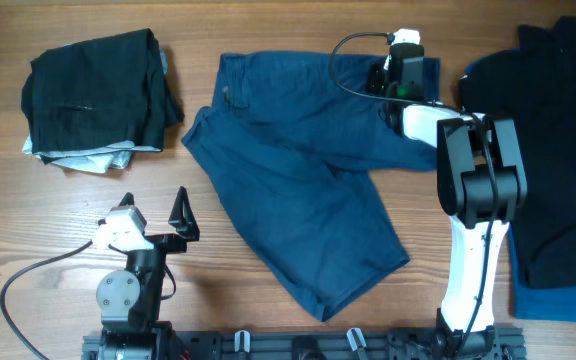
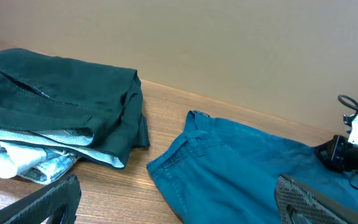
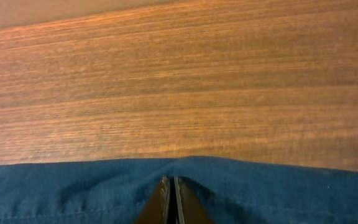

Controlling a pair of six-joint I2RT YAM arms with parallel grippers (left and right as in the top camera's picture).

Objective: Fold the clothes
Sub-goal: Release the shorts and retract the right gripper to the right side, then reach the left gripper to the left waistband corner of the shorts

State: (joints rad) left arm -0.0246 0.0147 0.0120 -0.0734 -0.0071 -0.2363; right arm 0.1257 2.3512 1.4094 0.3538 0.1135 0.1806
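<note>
My right end effector (image 3: 171, 199) is clenching the edge of the blue shorts (image 1: 298, 190). Its two fingertips are pressing together, and the cloth is puckering up around them in the right wrist view. Just beyond that edge the bare wooden tabletop (image 3: 179, 81) is stretching away. From overhead, this arm is reaching to the far side of the tabletop and gripping the shorts at their upper right corner.

The shorts are lying spread and rumpled across the middle of the tabletop. The waistband is at the left end, one leg is running along the far side, and the other leg is trailing toward the near edge.

My left end effector (image 1: 155, 212) is sitting released at the near left, fingers spread wide and grasping nothing. It is well apart from the shorts and pointing toward them.

A pile of folded clothes (image 1: 93, 95) is resting at the far left, with a dark garment on top and lighter fabric showing underneath. At the far right a dark navy garment (image 1: 558, 150) with a small white logo is lying flat, just beside my right arm.
</note>
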